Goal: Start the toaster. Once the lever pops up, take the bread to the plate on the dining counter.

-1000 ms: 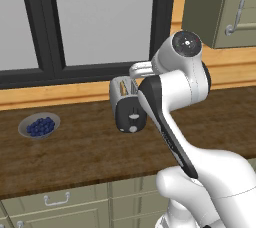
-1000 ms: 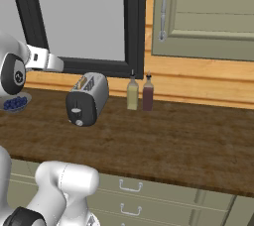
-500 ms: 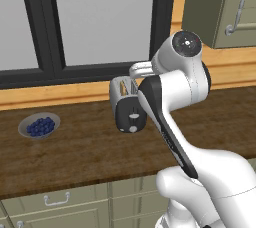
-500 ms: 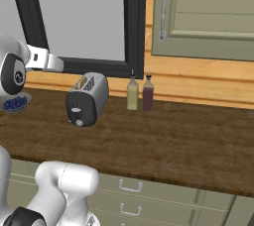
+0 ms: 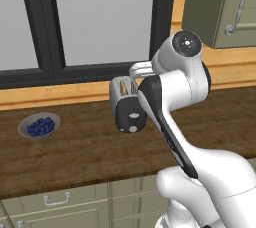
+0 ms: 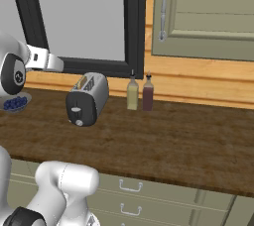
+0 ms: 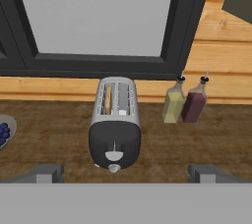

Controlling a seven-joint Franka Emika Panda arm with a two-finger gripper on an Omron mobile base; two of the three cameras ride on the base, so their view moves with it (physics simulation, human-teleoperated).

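The small silver two-slot toaster with a rounded black front panel and white knob [image 7: 114,128] stood on the dark-brown wooden worktop [image 6: 163,141] below the black-framed window [image 7: 98,26], its front turned out toward the robot so that the lever side could be reached from the arm's side. In the hand view a thin light-tan slice of bread [image 7: 108,101] sat on edge in the left slot, low in the toaster and barely above the top; the other slot looked empty. That placement suited the first step: the slice was loaded and only the lever needed pressing.

The pincer [image 7: 126,174] was spread wide and held nothing. Its two dark tips showed far apart at the bottom of the hand view, on either side of the toaster's front and apart from it. The hand looked down and forward at the toaster, probably lined up for an approach rather than a grasp.

A tall yellow-green glass bottle [image 6: 132,92] and a dark red bottle [image 6: 148,92] stood close together just to the right of the toaster, near the wall, close enough to call for care on that side. A grey bowl of blueberries [image 5: 39,125] lay well apart on the left.

The toaster had seemingly not been started yet.
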